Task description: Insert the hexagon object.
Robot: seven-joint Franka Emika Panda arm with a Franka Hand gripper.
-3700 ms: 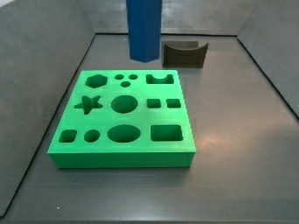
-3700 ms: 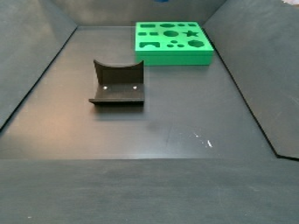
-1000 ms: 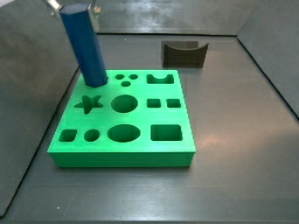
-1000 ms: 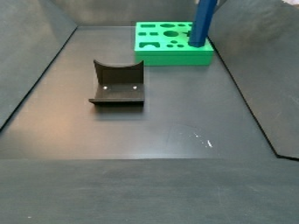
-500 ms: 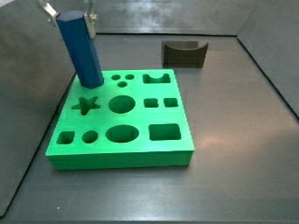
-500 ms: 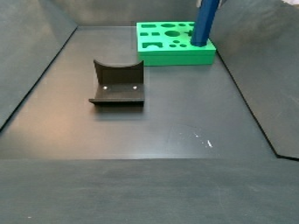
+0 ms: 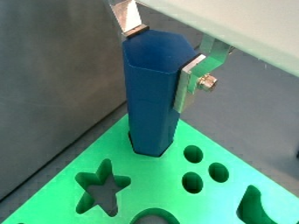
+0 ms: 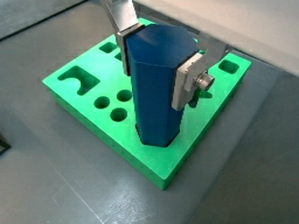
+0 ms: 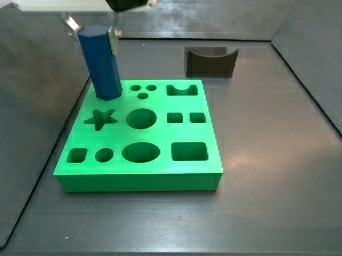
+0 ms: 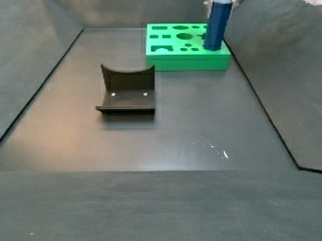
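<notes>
The hexagon object, a tall blue faceted bar (image 9: 99, 62), stands nearly upright with its lower end in a hole at the far left corner of the green block (image 9: 140, 160). It also shows in both wrist views (image 7: 152, 96) (image 8: 158, 87) and in a side view (image 10: 217, 26). My gripper (image 7: 158, 48) is shut on the top of the bar; one silver finger (image 8: 187, 80) presses each side. The green block (image 10: 186, 58) has several shaped holes, among them a star (image 7: 103, 185) and round holes (image 8: 107, 103).
A small dark brown block with a curved notch (image 9: 211, 61) stands on the floor behind the green block's right side; it shows closer in a side view (image 10: 126, 90). Dark walls (image 9: 54, 60) enclose the grey floor (image 10: 164, 151).
The bar has gone from tilted to nearly upright and has sunk lower into the corner hole. The gripper has come down into the side view with it.
</notes>
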